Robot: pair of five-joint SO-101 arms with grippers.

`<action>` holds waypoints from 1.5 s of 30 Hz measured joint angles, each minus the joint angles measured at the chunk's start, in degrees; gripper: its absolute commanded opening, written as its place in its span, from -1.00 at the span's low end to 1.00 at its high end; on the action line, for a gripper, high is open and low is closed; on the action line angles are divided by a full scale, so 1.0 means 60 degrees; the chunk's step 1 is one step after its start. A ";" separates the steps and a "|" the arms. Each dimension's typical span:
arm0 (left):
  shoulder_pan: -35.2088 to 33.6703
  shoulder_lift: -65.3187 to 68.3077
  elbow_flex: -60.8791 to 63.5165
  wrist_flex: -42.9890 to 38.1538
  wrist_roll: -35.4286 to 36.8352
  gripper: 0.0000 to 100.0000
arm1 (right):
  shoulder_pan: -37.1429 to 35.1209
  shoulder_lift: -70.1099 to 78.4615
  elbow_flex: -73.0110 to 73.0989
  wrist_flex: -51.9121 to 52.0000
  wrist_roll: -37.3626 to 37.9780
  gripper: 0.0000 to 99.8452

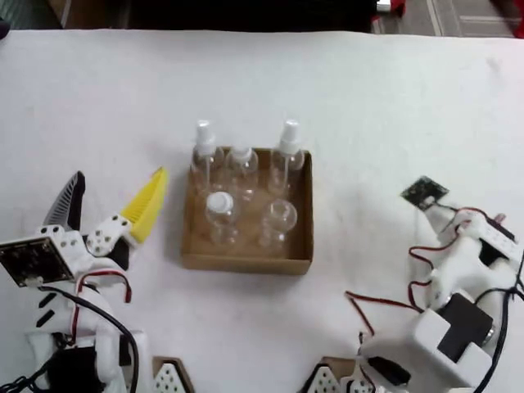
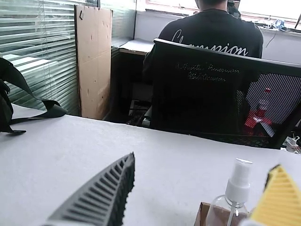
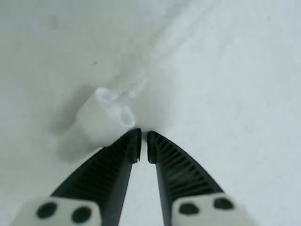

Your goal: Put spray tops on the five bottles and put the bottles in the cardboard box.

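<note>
The cardboard box sits mid-table with several clear bottles upright inside. The left and right back-row bottles carry white spray tops; the middle one and the front-left bottle have plain white caps. The front-right bottle has a bare neck. My left gripper is open, left of the box, with one black and one yellow finger and nothing between them; in the left wrist view my left gripper faces a topped bottle. My right gripper is shut just above the table, its tips beside a loose white spray top lying on its side.
White cloth covers the table. The right arm's body and red wires stand at the front right. Small printed parts lie at the front edge. A black strap lies on the far left; a chair stands behind the table.
</note>
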 measured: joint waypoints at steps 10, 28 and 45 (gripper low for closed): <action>0.0000 0.0000 0.0000 0.0000 0.0000 -0.21 | -0.1040 -0.0894 0.0308 0.1905 0.0425 -0.96; 0.0000 0.0000 0.0000 0.0000 0.0000 -0.21 | -0.2960 -0.0952 0.0513 0.3326 0.0894 -0.96; 0.0000 0.0000 0.0000 0.0000 0.0000 -0.21 | -0.4264 -0.0938 -0.1026 0.1919 -0.4073 -0.96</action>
